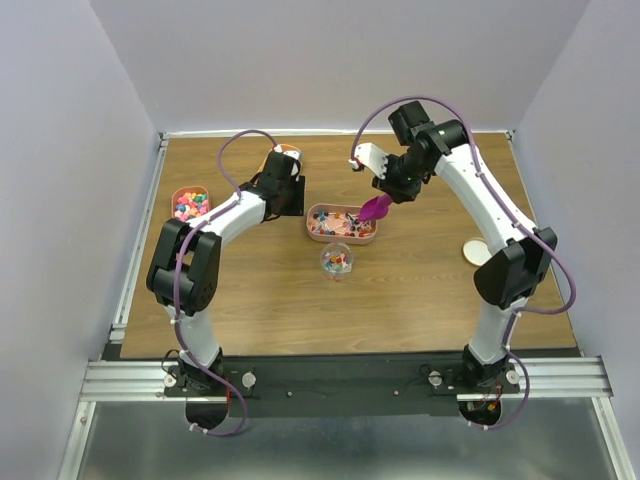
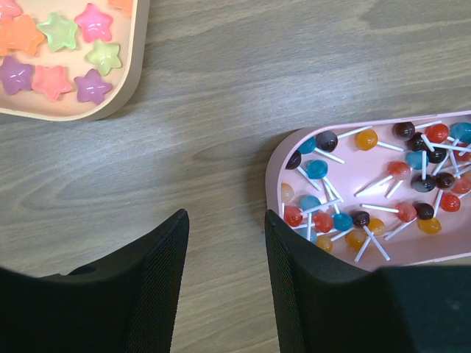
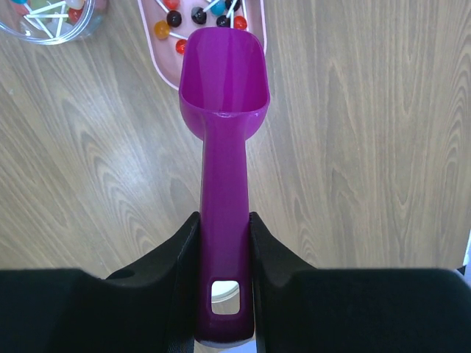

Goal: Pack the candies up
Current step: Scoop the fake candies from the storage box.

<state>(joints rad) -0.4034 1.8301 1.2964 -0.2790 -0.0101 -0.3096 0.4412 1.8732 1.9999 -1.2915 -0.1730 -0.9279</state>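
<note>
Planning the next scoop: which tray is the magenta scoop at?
The pink tray of lollipops; the scoop, gripped by the right end effector, overlaps its end. The peach tray holding star-shaped candies lies apart.

Multicoloured candies [image 2: 316, 169] in pink tray [image 2: 274, 180]

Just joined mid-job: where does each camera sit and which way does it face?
Top external: above and behind, looking down on the table; left arm and right arm show.
Left wrist: faces down between star tray and pink tray of candies; left gripper open.
Right wrist: faces down along the scoop in the right gripper.
Shared: the pink tray, all three.
</note>
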